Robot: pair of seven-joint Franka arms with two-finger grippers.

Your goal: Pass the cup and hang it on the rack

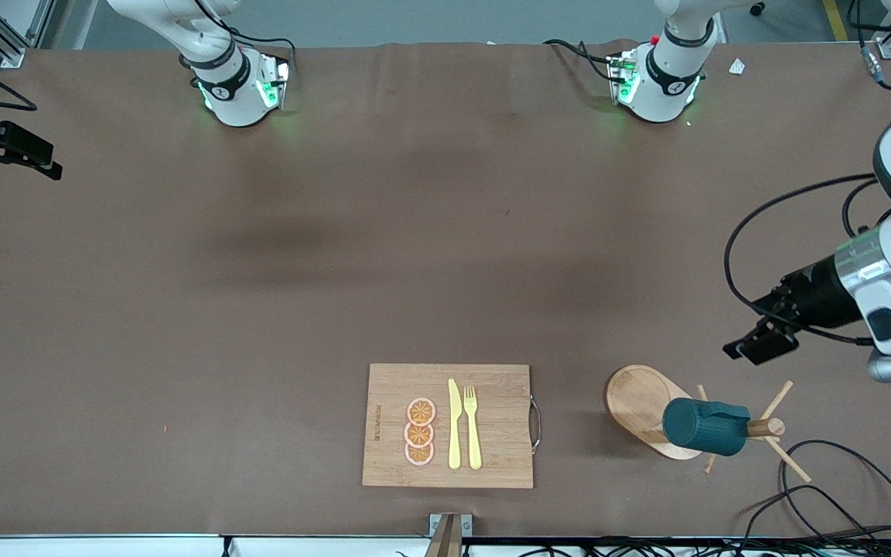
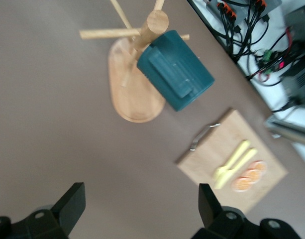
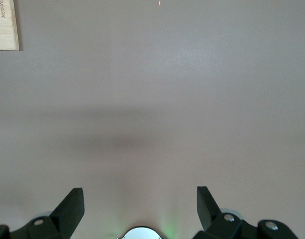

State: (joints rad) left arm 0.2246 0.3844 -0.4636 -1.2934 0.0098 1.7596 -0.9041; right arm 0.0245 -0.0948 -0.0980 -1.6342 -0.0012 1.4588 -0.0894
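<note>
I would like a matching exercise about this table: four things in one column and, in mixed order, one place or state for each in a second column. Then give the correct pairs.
Things
1. cup
2. knife
3. left hand
4. orange slices

Places or states
A. open, in the air above the table near the rack
B. on the cutting board, between the orange slices and the fork
C. hanging on a peg of the rack
D. three in a row on the cutting board, beside the knife

Pairs: 1-C, 2-B, 3-A, 4-D
</note>
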